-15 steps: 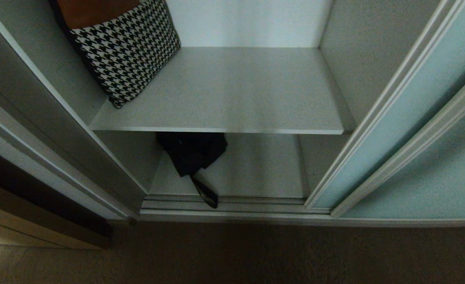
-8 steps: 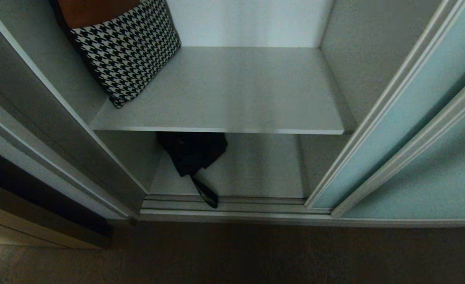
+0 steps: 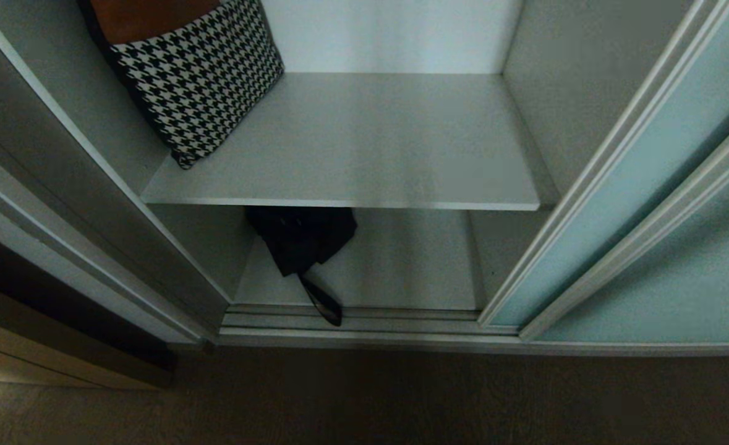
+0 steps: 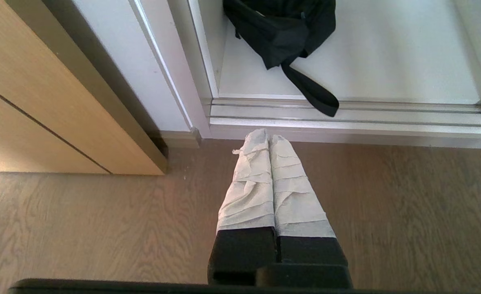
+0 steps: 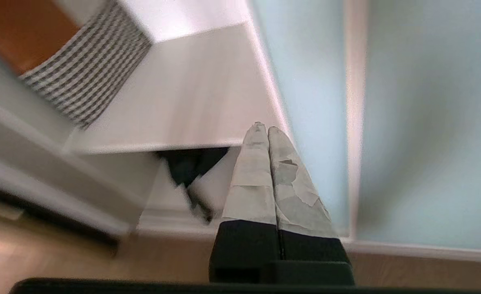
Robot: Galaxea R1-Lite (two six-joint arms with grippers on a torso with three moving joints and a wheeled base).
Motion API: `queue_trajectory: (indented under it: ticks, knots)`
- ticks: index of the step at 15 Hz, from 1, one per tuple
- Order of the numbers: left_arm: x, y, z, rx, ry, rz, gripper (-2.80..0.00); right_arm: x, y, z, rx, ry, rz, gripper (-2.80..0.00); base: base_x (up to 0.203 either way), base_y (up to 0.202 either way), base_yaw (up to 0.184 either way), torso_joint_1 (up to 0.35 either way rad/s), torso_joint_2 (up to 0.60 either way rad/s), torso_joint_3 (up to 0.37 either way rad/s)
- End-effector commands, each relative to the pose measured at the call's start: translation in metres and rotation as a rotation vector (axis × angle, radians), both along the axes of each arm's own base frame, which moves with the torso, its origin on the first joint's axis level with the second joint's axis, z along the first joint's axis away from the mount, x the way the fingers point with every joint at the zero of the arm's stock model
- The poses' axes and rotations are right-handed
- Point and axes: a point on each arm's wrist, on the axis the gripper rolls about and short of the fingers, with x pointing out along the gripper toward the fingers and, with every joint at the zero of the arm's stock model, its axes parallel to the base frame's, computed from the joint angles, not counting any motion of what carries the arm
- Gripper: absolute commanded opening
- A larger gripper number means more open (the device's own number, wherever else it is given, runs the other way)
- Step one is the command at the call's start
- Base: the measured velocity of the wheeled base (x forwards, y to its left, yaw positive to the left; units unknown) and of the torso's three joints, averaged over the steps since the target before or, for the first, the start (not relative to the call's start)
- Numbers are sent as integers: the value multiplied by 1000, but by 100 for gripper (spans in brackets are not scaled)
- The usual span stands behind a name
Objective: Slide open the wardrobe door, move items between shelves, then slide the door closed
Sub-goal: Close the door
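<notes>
Two shelves show in the head view: the upper shelf (image 3: 364, 142) at centre, with a houndstooth cushion (image 3: 197, 80) leaning at its 10 o'clock corner, and the lower shelf (image 3: 395, 266) beneath it. One black bag (image 3: 299, 238) lies on the lower shelf at about 7 o'clock from the picture's middle, half tucked under the upper board, its strap (image 3: 324, 306) trailing over the door track (image 3: 352, 318). The sliding wardrobe door (image 3: 636, 204) stands pushed aside at 3 o'clock, so the opening is clear.

The left claw (image 4: 264, 141) hangs closed and empty above the wood floor (image 4: 101, 228), short of the track. The right claw (image 5: 263, 130) is also closed on nothing, pointing toward the shelves beside the glass.

Likely risks: the strap lying in the track could jam the door on closing if it stays behind, and reaching low under the upper board may knock its front edge.
</notes>
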Motion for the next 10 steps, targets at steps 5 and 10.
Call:
queue_trajectory:
  ticks: [5, 10]
  knots:
    - [0, 0, 0, 1, 1, 0, -280, 26, 5, 8, 3, 21, -25, -280, 0, 0, 0, 0, 0, 0]
    - [0, 0, 0, 1, 1, 0, -280, 39, 6, 13, -29, 26, -108, -280, 0, 0, 0, 0, 0, 0]
